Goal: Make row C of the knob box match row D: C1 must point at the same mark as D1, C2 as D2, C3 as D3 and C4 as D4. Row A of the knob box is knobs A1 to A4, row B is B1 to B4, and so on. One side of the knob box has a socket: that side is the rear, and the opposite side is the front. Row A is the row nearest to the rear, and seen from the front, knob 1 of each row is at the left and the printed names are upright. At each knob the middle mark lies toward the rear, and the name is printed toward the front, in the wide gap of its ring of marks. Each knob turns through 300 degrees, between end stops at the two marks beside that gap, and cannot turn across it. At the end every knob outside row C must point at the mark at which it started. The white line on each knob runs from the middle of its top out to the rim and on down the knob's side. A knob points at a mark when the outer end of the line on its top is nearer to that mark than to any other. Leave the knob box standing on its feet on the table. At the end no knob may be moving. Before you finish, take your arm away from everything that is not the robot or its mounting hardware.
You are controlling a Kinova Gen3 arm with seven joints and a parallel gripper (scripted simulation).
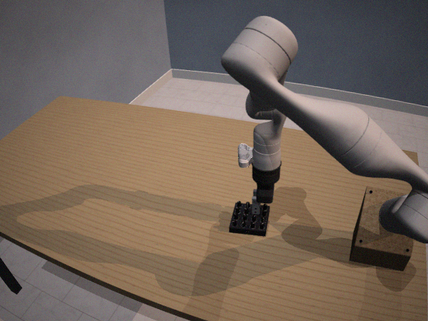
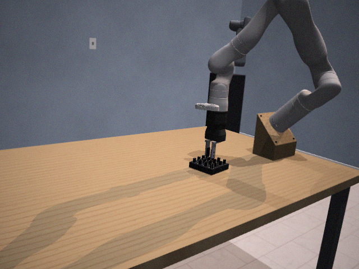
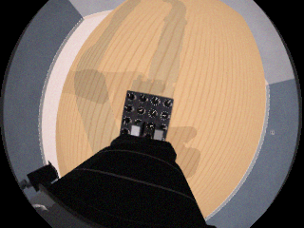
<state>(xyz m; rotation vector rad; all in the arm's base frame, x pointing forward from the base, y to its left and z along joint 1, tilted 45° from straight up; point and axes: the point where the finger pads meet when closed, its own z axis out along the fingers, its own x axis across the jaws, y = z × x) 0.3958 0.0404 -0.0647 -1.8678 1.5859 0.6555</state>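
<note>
The black knob box (image 1: 247, 231) (image 2: 206, 169) (image 3: 150, 98) stands on its feet on the wooden table (image 1: 103, 155) (image 2: 115, 174), with several small dark knobs on top. The knob lines and printed names are too small to read. My gripper (image 1: 255, 208) (image 2: 210, 156) (image 3: 148, 127) points straight down over the far part of the box as the top view shows it. Its two fingers stand a little apart, with a gap between them, and their tips are at about knob height. I cannot tell whether a knob sits in that gap. In the wrist view the two light fingertips show at the box's near edge.
The arm's wooden mounting block (image 1: 376, 238) (image 2: 272, 142) stands on the table to the right of the box. A dark upright panel (image 2: 237, 101) stands behind the arm. The table's front edge (image 2: 261, 219) lies well away from the box.
</note>
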